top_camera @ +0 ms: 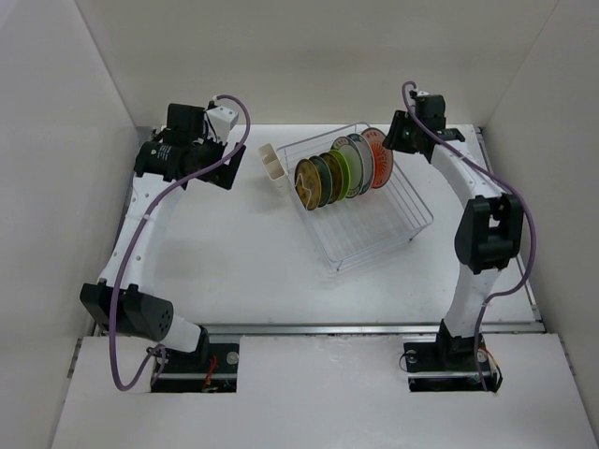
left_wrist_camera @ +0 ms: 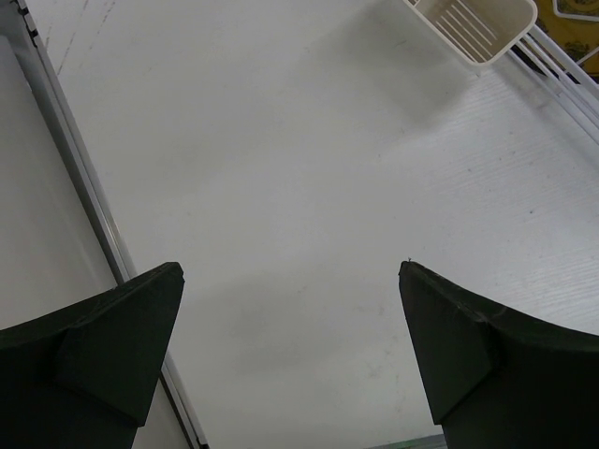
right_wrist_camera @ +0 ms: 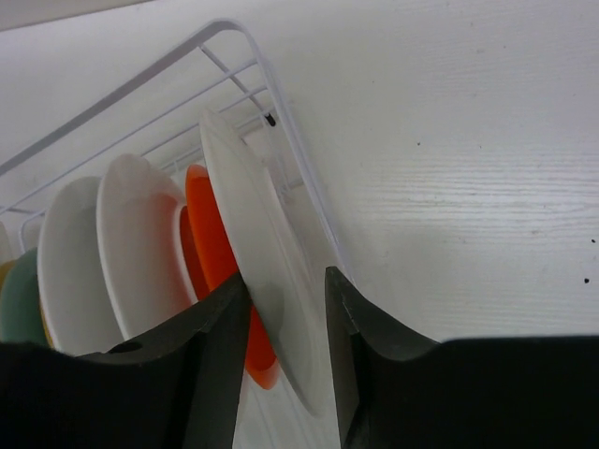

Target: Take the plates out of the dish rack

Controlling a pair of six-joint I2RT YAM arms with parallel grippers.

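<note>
**Right hand at the end plate, left hand spread over bare worktop**

From the top camera you see the dish rack point(top_camera: 374, 220) right of centre on the worktop point(top_camera: 234, 253), set at an angle. Seven plates point(top_camera: 339, 171) stand on edge in a row across its upper end, running from an amber one point(top_camera: 305, 183) on the left to an orange-red one point(top_camera: 380, 159) on the right. The cutlery cup point(top_camera: 271, 166) hangs on the rack's upper left side. Your right hand point(top_camera: 398, 140) is just beside the orange-red end of the row. Your left hand point(top_camera: 218, 168) is left of the cup, apart from the rack.

In the left wrist view, the left hand point(left_wrist_camera: 290, 281) is spread wide, with one finger point(left_wrist_camera: 112, 346) in each lower corner and only bare worktop between them. The cutlery cup sits at the upper right of the frame, with rack wires just right of it. A metal rail point(left_wrist_camera: 84, 187) runs down the left side.

In the right wrist view, the two fingers point(right_wrist_camera: 201, 365) stand close together on either side of the rim of a white-backed plate point(right_wrist_camera: 253, 206), the outermost in the row. You cannot tell whether they pinch it or only straddle it. That plate stands in the rack, leaning near the end wire. Just behind it is an orange plate point(right_wrist_camera: 211, 234), then two more white backs, and a green edge at the far left of the frame.
</note>
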